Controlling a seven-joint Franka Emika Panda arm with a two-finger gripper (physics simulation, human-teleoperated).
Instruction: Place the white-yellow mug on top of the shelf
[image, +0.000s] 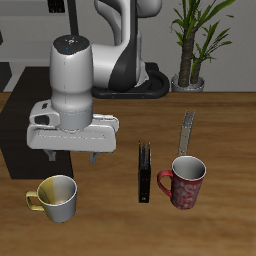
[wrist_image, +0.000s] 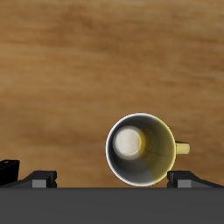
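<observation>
The white-yellow mug (image: 58, 197) stands upright near the table's front edge, greyish-white with a yellow handle (image: 35, 201). In the wrist view I look straight down into it (wrist_image: 143, 149), handle (wrist_image: 182, 149) out to one side. My gripper (image: 82, 158) hangs open and empty above the table, a little behind and above the mug, not touching it. Its two fingertips (wrist_image: 39, 180) show at the wrist view's edge, with the mug between them and offset toward one finger. The shelf is in view: the large dark block on the left of the table, partly behind my gripper.
A thin black upright book-like slab (image: 145, 172) stands mid-table. Beside it is a red patterned mug (image: 184, 181), with a slim grey upright piece (image: 187, 131) behind it. A potted plant (image: 192, 50) and the robot base (image: 140, 70) stand at the back.
</observation>
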